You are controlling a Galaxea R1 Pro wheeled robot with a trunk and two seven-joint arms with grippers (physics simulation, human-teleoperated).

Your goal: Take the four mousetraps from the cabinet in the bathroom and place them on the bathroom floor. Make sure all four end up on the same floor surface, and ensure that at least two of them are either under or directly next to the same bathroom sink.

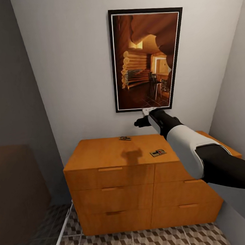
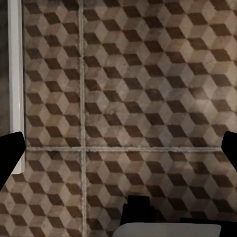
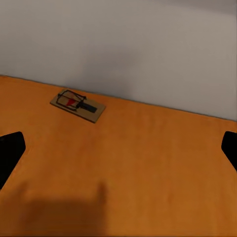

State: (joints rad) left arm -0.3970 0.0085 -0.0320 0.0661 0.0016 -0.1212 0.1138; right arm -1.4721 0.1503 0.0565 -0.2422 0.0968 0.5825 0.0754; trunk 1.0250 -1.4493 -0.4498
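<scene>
Two mousetraps on top of the orange-brown cabinet [image 1: 110, 156]: the far mousetrap [image 1: 125, 138] near the back wall, the near mousetrap [image 1: 157, 152] close to the front edge, well apart from each other. Right gripper [image 1: 141, 122] raised above the cabinet top, below the framed picture [image 1: 147, 59]; fingers spread wide, holding nothing. Left gripper [image 2: 118, 148] over the cube-patterned bathroom floor [image 2: 148, 89], fingers also apart and empty. White strip [image 2: 15, 84] along the floor edge.
</scene>
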